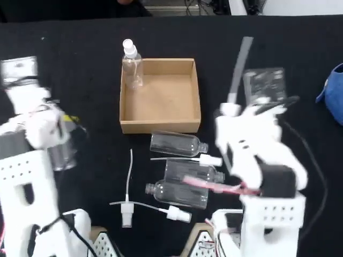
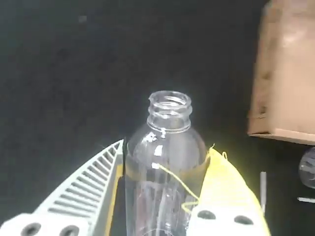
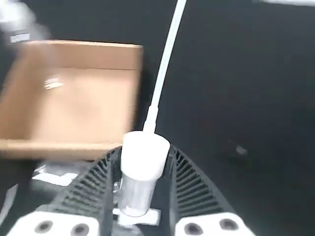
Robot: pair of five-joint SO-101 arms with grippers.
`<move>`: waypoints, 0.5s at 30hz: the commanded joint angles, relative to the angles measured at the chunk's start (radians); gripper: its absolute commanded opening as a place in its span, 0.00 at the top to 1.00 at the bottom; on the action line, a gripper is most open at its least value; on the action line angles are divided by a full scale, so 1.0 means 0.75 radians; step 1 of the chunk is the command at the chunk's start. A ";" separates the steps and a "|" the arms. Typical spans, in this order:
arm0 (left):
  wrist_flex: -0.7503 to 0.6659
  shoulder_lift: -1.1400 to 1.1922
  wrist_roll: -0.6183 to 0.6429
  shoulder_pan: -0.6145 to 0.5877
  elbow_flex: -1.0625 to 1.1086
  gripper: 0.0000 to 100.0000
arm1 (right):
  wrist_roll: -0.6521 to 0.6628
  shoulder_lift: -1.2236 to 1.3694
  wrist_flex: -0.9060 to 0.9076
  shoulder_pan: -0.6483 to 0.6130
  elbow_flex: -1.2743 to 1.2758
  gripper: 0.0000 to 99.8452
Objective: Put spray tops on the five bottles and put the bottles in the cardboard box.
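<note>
The high view looks steeply down over the whole black worktop point(image 1: 80, 48), with the arms at its near edge. The wrist views sit close behind the left gripper point(image 2: 166, 147) and the right gripper point(image 3: 145, 151), looking out past them. All three views share the cardboard box point(image 1: 161, 126).

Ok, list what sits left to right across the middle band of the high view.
First the uncapped bottle → cardboard box → spray top → blue object at the edge.

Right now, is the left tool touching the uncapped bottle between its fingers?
Touching. The left wrist view shows the left tool closed on the uncapped bottle, with both fingers pressed against its clear sides and no gap.
</note>
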 commanded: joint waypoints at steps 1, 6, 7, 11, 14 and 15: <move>-0.268 -0.082 0.043 0.126 0.191 0.97 | 0.000 0.163 -0.137 0.219 0.024 0.99; -0.481 -0.100 0.205 0.177 0.404 0.97 | -0.061 0.402 -0.336 0.417 0.114 0.99; -0.524 -0.100 0.223 0.183 0.447 0.97 | -0.086 0.451 -0.378 0.454 0.132 0.99; -0.646 -0.102 0.307 0.167 0.564 0.97 | -0.221 0.682 -0.559 0.554 0.167 0.99; -0.657 -0.102 0.370 0.124 0.580 0.97 | -0.389 0.860 -0.614 0.593 0.116 0.95; -0.657 -0.102 0.405 0.118 0.584 0.97 | -0.462 0.920 -0.614 0.608 0.089 0.93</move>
